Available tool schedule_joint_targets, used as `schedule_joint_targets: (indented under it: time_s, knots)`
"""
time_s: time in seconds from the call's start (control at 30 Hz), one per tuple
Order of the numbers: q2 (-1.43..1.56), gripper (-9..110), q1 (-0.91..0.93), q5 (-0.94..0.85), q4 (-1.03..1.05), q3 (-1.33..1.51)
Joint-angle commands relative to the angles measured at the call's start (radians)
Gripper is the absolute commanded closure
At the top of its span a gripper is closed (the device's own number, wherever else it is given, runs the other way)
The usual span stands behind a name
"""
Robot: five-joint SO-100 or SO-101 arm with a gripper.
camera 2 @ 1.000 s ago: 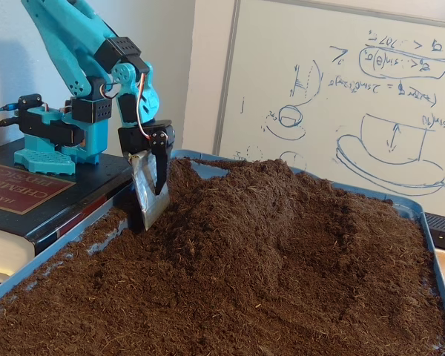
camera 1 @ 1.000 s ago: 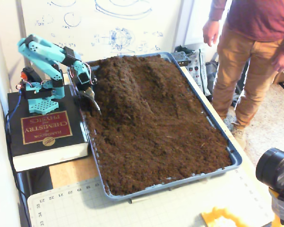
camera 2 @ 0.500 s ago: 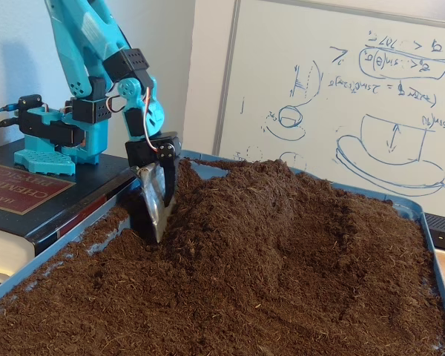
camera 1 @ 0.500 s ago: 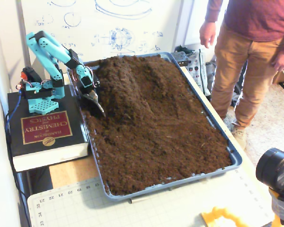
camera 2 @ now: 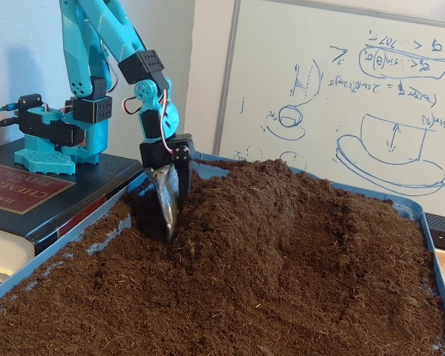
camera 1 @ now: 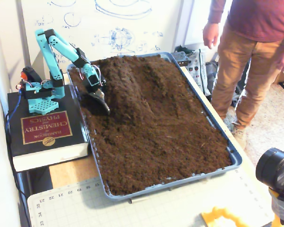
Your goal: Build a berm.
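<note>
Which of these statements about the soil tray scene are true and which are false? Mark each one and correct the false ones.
1. The gripper has its tip down in the soil at the berm's side. True.
2. The arm's base stands on a thick book. True.
3. The soil lies in a red tray. False: the tray is blue.
4. The berm is at the tray's end nearest the cutting mat. False: it rises at the far end, by the whiteboard.
5. A person stands beside the tray. True.
</note>
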Motion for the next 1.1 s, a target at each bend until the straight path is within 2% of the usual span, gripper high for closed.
schedule_joint_targets:
  time_s: [0.0, 0.47, 1.07]
  knots:
    - [0.084, 101, -0.038, 0.011, -0.034, -0.189]
    - [0.195, 101, -0.126, 0.018, -0.034, -0.202]
    - [0.330, 101, -0.301, 0.281, -0.034, -0.196]
